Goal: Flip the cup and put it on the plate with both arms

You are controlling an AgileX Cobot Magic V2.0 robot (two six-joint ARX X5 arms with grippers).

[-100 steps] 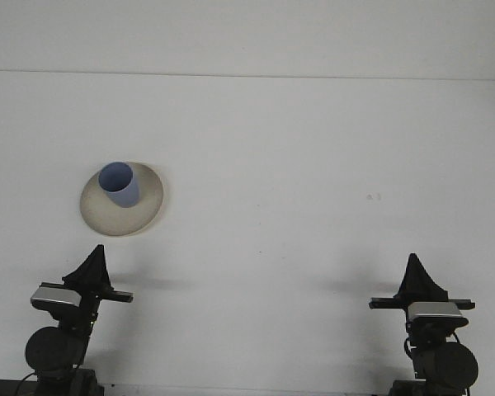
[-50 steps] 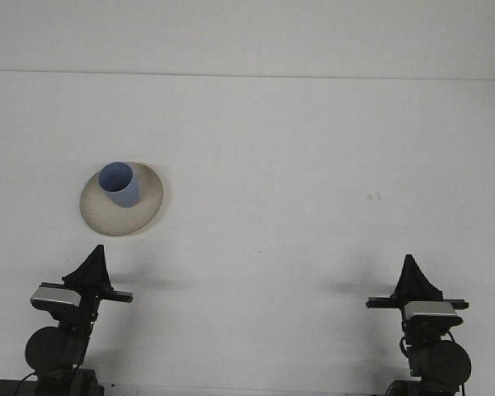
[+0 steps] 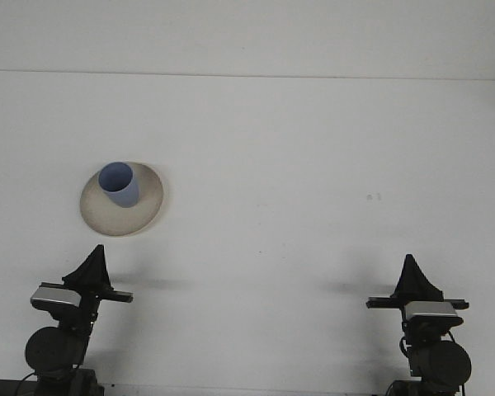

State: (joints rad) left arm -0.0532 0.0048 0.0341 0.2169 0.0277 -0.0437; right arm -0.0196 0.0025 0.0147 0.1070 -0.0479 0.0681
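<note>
A light blue cup (image 3: 120, 184) stands upright, mouth up, on a beige plate (image 3: 140, 216) at the left of the white table. My left gripper (image 3: 94, 262) sits near the front edge, just below the plate, its black fingers together in a point. Far to the right, my right gripper (image 3: 412, 272) rests near the front edge with its fingers also meeting in a point. Neither gripper holds anything, and both are apart from the cup and plate.
The white table (image 3: 297, 181) ends at a back edge where a white wall (image 3: 247, 33) begins. A small dark mark (image 3: 373, 196) lies on the table's right half.
The right arm has moved down slightly. The left arm, cup and plate have not moved.
</note>
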